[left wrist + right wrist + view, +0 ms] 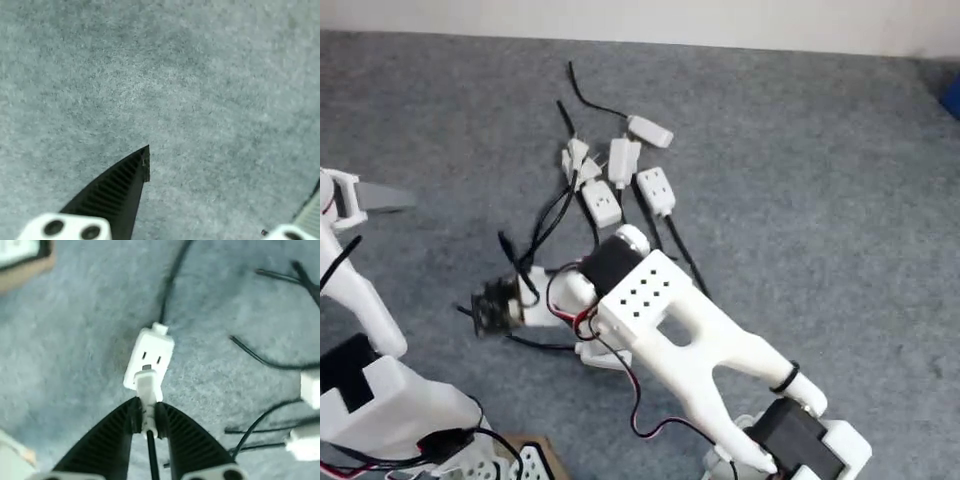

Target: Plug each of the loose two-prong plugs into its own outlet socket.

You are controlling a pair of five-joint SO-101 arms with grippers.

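The right gripper is clamped on a white two-prong plug, whose black cord runs back between the fingers. Below the plug's nose and not touching it lies a white outlet socket on the grey carpet. The plug points down toward the socket's upturned face, across its long axis, and the socket's own cord runs off on the far side. The prongs have not yet entered the slots. By this reading, the next move is to line the prongs up with the slots and lower the plug onto the socket's face.

From the high view, this pair sits at the tip of the right arm. Well beyond it lies a cluster of further sockets and loose plugs with tangled black leads.

The left gripper hangs at the table's left side, well apart from every plug, with its fingers spread wide over bare carpet. The right arm is much the nearer to the work.
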